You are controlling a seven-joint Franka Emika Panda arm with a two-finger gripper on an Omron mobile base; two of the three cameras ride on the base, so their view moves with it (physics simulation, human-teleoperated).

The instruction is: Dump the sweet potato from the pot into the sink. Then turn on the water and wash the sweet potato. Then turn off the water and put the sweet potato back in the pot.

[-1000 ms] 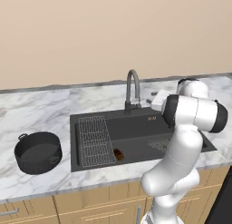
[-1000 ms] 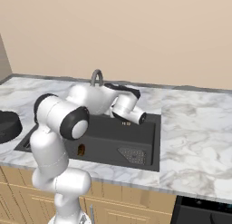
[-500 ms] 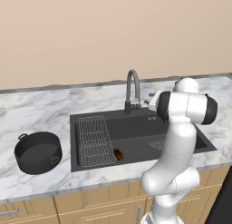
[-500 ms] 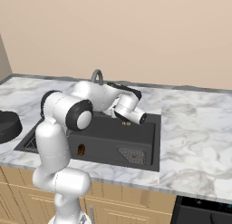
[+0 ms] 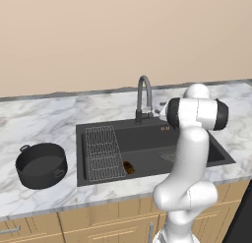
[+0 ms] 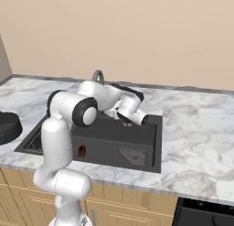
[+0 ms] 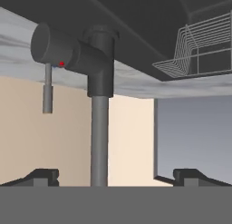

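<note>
A small reddish-brown sweet potato (image 5: 128,167) lies on the floor of the dark grey sink (image 5: 197,136), near the front wall and just beside the right edge of a wire grid rack (image 5: 102,152) that fills the basin's left part. From the right base view the sweet potato (image 6: 82,151) shows as a small orange-brown lump low in the basin, just to the right of the robot's arm. A drain strainer (image 5: 170,157) sits in the sink floor to the right of the sweet potato, well apart from it.

A curved grey gooseneck faucet (image 5: 143,98) rises from the back rim of the sink, at its middle. The pincer (image 6: 135,117) hangs over the rear of the basin, close to the faucet's base, with its jaws spread wide and nothing between them. In the hand view, the two dark fingertips (image 7: 41,176) stand far apart at the bottom, and the faucet's upright pipe (image 7: 99,141) runs between them. The faucet's body carries a sideways cylinder with a small red dot and a thin lever (image 7: 47,90).

The round, nearly black pot (image 5: 41,164) stands upright on the marble worktop (image 5: 34,124) to the left of the sink, well apart from the sweet potato. Wooden cabinet fronts (image 5: 88,222) run below the worktop, and a plain beige wall (image 5: 123,35) rises behind it.
</note>
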